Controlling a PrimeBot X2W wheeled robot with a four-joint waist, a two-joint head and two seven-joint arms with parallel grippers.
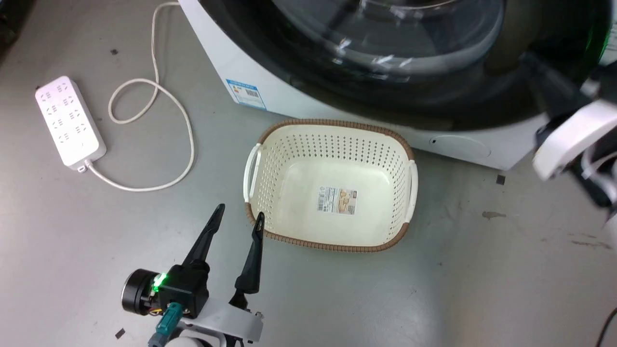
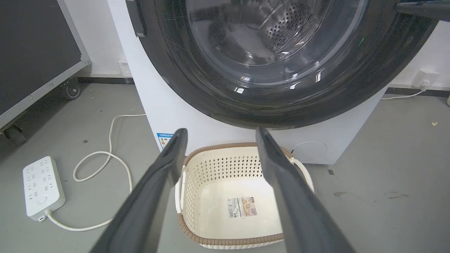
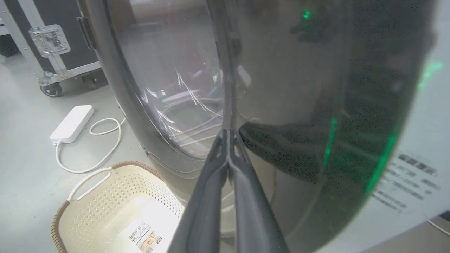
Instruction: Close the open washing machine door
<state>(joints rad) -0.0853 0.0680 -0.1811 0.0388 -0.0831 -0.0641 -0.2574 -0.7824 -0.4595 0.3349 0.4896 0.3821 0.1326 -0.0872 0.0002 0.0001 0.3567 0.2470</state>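
Glass and black rim of the washing machine door (image 2: 281,109) span the head view from 11 to 2 o'clock. The door lies against the front of the white washing machine (image 2: 165,109); whether it is latched I cannot tell. The right gripper (image 3: 228,133) has its jaws pressed together with nothing between them, tips up against the door's surface.

Just below the door's lower edge, at the centre of the head view, sits a cream basket (image 1: 332,127), its far rim close to the machine's front. The left gripper (image 1: 240,212) hovers at 7 o'clock, jaws wide and empty, one tip near the basket's near left corner.

A white power strip (image 1: 70,120) lies at 9 o'clock, and its cable (image 1: 185,125) loops between strip and basket. Bare floor (image 1: 482,270) opens from 3 to 5 o'clock. In the right wrist view a wheeled black case (image 3: 65,58) stands at 10 o'clock, beside the machine.
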